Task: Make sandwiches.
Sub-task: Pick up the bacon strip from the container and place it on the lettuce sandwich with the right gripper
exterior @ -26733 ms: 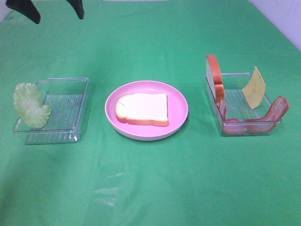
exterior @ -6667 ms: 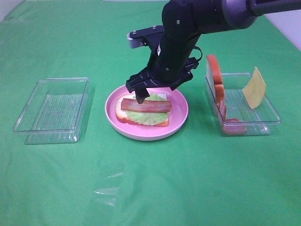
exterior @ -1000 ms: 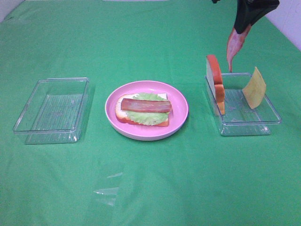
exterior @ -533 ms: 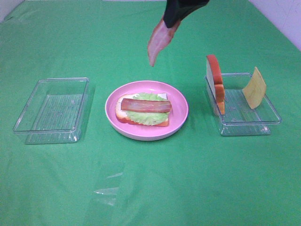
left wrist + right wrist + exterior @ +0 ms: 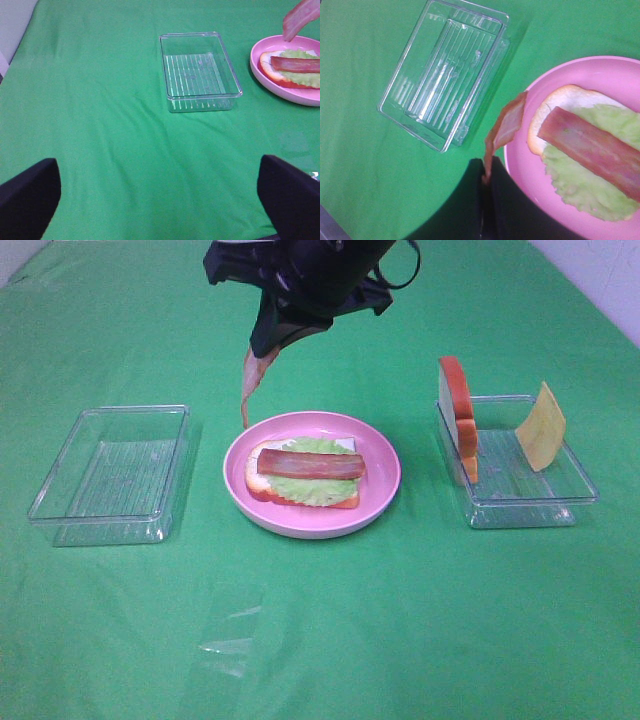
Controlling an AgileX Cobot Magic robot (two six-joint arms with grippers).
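Observation:
The half-built sandwich point(image 5: 308, 474) lies on the pink plate point(image 5: 385, 475): a white bread slice, green lettuce and one bacon strip point(image 5: 311, 464). My right gripper point(image 5: 263, 348) is shut on a second bacon strip point(image 5: 249, 383), which dangles over the plate's left rim. The right wrist view shows that strip point(image 5: 506, 126) hanging beside the sandwich point(image 5: 585, 165). Another bread slice point(image 5: 456, 412) stands on edge in the right tray point(image 5: 525, 508), with the cheese slice point(image 5: 541, 426) leaning in it. My left gripper point(image 5: 160, 200) is open, over bare cloth, away from everything.
An empty clear tray point(image 5: 112, 475) sits left of the plate; it also appears as the empty tray point(image 5: 199, 70) in the left wrist view and the tray point(image 5: 445, 75) in the right wrist view. Green cloth covers the table. A crinkled clear film point(image 5: 230, 640) lies near the front.
My right gripper has carried the second bacon strip leftward from above the right tray to the plate's left rim. Nothing on the plate or in the trays has shifted.

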